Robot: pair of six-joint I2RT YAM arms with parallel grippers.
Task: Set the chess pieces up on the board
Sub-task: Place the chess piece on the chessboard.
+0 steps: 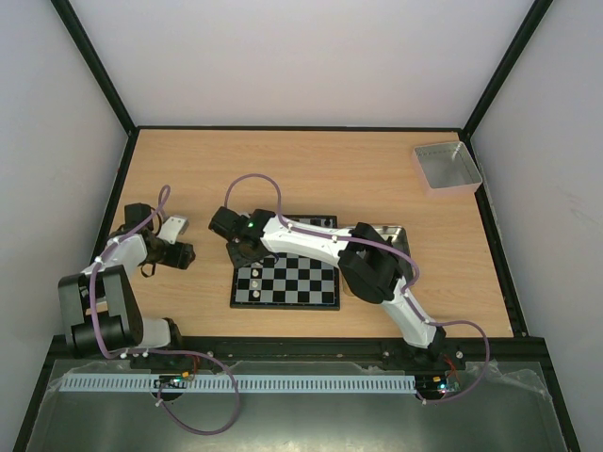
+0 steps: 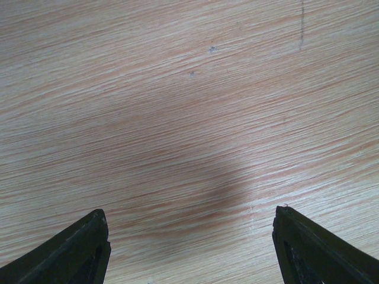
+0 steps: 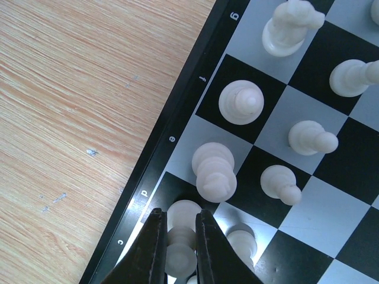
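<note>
1. The right gripper is closed on a white chess piece. Its two fingers press the piece from both sides, at the edge row of the board near the letter d. I cannot tell if the piece stands on the square or hangs just above it.
2. Just beside it, on the same edge row, three more white pieces stand upright: a tall one at e, a rounder one at f and another at g.
3. In the next row inward stand small white pawns, for example one and one. One more piece is partly hidden behind the finger.
4. The left gripper has its fingers wide apart and holds nothing. It hovers over bare wood of the table, well apart from the board.
5. In the top view the right arm covers a large part of the board, and the near squares look free of pieces except for white ones along the left edge.
6. My judgement: part of the white side is arranged and the task is around the middle or before it. No black piece is visible in any view, so the black side and the rest of the white row are probably left to do.
</note>
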